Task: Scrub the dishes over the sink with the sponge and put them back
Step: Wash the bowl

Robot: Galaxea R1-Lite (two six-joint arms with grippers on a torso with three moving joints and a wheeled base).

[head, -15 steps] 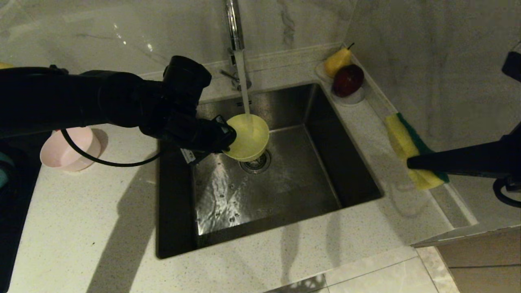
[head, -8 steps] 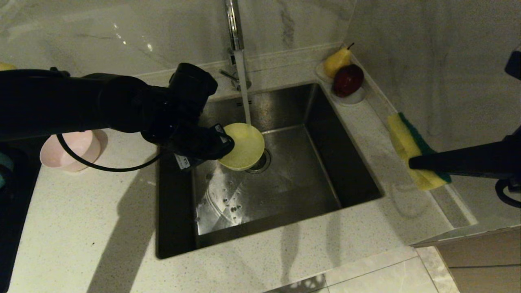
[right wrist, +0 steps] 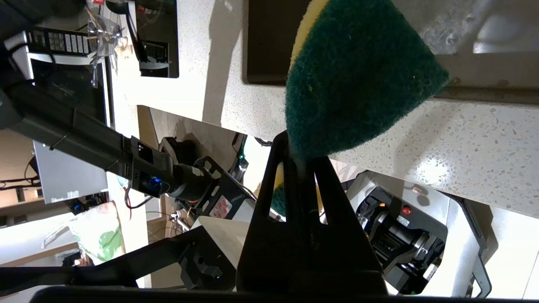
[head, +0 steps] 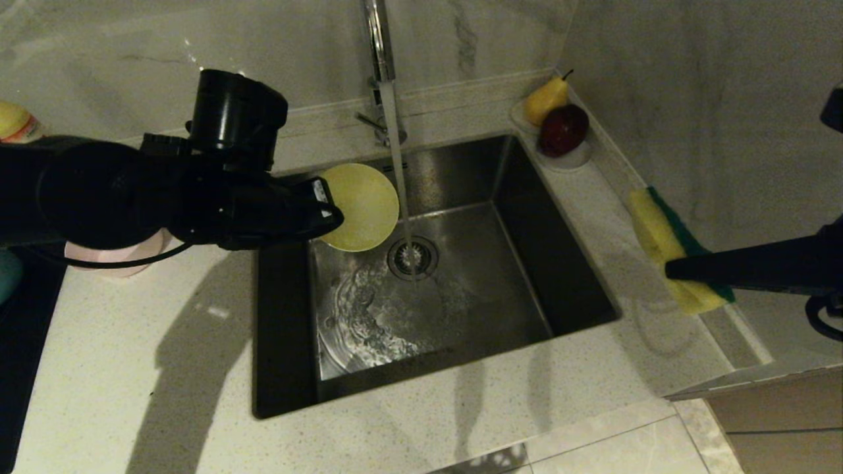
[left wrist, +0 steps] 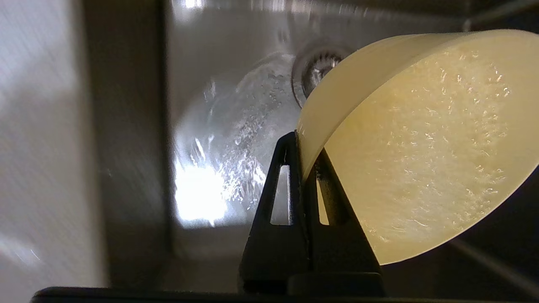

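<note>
My left gripper [head: 329, 210] is shut on the rim of the yellow bowl [head: 361, 207], with one finger inside and one outside. It holds the bowl tipped on its side above the left part of the sink [head: 566, 263], just left of the running water. In the left wrist view the bowl [left wrist: 421, 147] is wet with droplets at my gripper [left wrist: 301, 141]. My right gripper [head: 668, 268] is shut on the sponge [head: 658, 230] above the counter right of the sink, and the sponge's green layer [right wrist: 358, 75] faces the right wrist camera. The pink bowl [head: 112, 258] stands on the left counter, partly behind my left arm.
The tap [head: 379, 39] runs, and its stream [head: 398, 178] falls onto the drain strainer [head: 411, 257]. A white dish [head: 571, 160] with a pear and an apple sits at the sink's back right corner. A bottle [head: 16, 122] stands far left. A wall rises close on the right.
My left arm has lifted the yellow bowl up and to the left, out of the water stream, and turned it further over. The water now falls straight onto the drain. The right arm stayed still.
</note>
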